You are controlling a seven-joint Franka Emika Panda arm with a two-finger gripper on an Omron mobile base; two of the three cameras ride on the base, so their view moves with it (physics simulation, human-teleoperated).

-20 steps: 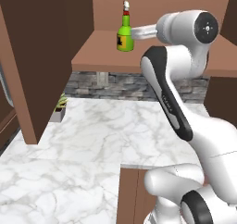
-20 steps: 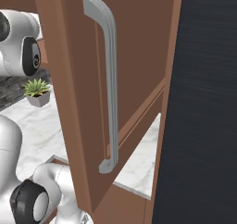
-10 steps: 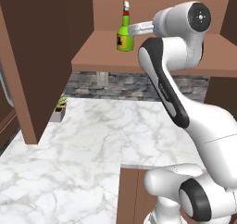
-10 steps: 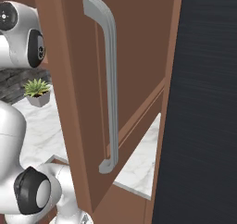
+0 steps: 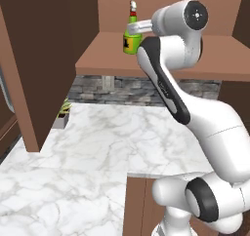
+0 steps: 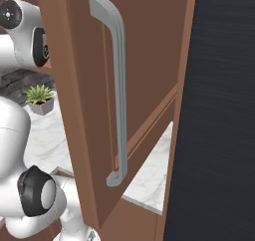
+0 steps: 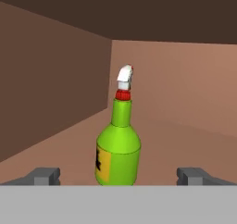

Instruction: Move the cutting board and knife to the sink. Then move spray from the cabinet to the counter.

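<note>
While the dark fingers [image 7: 46,176] stand wide apart, the glossy green narrow-necked spray [image 7: 118,149] stands upright ahead of them.

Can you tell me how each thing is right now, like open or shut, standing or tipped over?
Spray: upright on the cabinet shelf, not held.
Gripper: open, still short of the spray, not touching.
Cabinet: open, shelf showing.
Cabinet door: swung open.
Plant: upright on the counter.
</note>
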